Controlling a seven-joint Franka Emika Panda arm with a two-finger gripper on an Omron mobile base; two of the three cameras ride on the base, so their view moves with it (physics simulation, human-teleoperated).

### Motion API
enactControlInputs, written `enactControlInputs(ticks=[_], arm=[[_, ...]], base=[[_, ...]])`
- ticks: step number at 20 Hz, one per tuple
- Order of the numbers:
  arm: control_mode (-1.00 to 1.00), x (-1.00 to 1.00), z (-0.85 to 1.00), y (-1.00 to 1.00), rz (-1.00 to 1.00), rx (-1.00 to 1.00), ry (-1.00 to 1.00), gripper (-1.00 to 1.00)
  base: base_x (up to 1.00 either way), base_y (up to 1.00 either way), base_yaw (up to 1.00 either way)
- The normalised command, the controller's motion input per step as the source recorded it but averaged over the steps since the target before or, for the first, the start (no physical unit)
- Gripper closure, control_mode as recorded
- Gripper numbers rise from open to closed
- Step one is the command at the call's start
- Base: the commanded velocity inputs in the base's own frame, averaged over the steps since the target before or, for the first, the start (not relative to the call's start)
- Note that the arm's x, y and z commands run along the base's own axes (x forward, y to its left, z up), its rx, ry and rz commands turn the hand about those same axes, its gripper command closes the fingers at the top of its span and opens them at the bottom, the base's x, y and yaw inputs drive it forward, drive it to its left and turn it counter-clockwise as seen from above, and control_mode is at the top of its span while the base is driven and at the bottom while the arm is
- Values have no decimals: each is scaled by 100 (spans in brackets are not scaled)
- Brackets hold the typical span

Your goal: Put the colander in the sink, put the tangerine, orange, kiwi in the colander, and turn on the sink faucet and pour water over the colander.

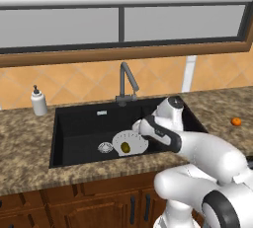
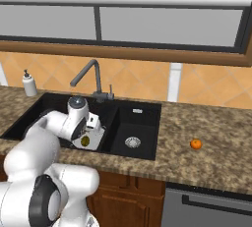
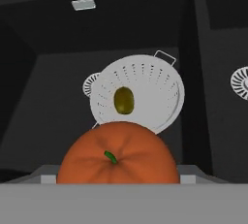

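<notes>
The two-finger gripper (image 3: 116, 182) is closed around a round orange fruit (image 3: 116, 157), smooth-skinned and ribbed toward a short green stem, with its jaws set wide on either side of it. Fruit and hand hang above the round white-grey perforated colander (image 3: 140, 94), a shallow bowl with rows of small holes and a thin wire loop handle. Inside the colander lies the small olive-green oval kiwi (image 3: 124, 100), near its centre. The colander sits on the floor of the wide basin of the black matte double-basin sink (image 1: 74, 123), partly covering 1 round silver drain (image 3: 90, 84); the narrower basin has its own drain (image 2: 133, 142). The white arm with dark joints bends forward and down over the basin. Behind the sink stands the dark grey metal faucet (image 1: 127, 81) with an angular gooseneck spout. A white soap dispenser bottle (image 1: 38, 101) stands on the speckled brown granite counter (image 2: 211, 123). A second small orange fruit (image 2: 196, 144) rests on the counter, well apart from the sink.
</notes>
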Motion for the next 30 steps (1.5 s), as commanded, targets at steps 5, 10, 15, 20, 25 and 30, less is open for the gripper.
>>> enactControlInputs(ticks=[5,10,15,20,25,30], arm=[[-100,12,-36,48,8,0,0,100],[-100,27,-33,32,2,0,0,100],[-100,20,-42,7,0,0,0,100],[-100,16,-33,14,0,0,0,100],[-100,23,-25,12,0,0,0,100],[-100,27,-27,2,0,0,0,-100]], base=[[0,0,0],[0,0,0],[0,0,0],[0,0,0],[0,0,0],[0,0,0]])
